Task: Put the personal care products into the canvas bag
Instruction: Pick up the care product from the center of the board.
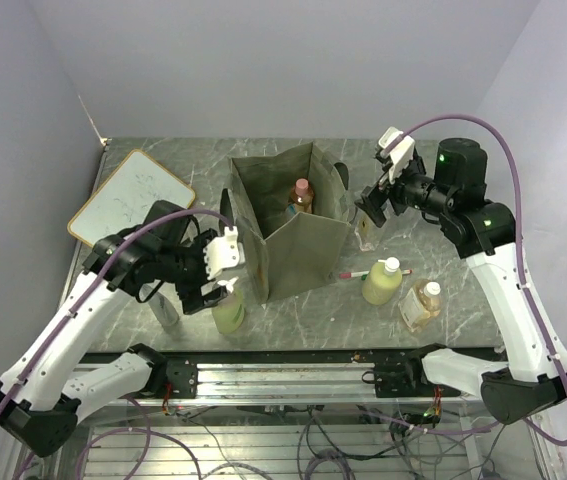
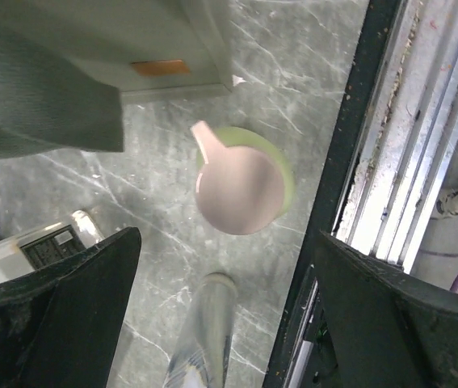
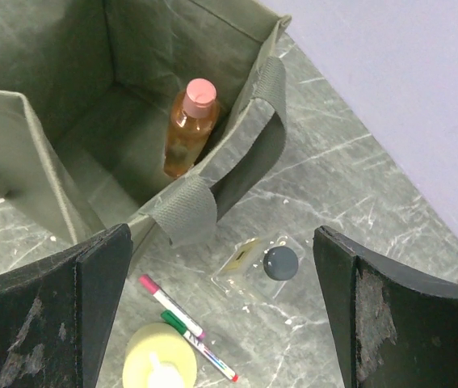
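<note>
Left gripper (image 1: 225, 268) is angled downward, fingers spread wide, nothing grasped, over upright yellow-green bottle (image 2: 245, 190) just beside canvas bag (image 1: 303, 255). Right gripper (image 1: 383, 180) is held open and empty. Slim orange bottle (image 3: 190, 129) is seen upright inside bag.

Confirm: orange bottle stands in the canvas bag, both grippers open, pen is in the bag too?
No, the pen is wrong. It lies on the table outside the canvas bag, next to a yellow-green bottle; the right wrist view shows it. The rest holds: the orange bottle stands in the bag, and the left gripper and right gripper are both open.
</note>
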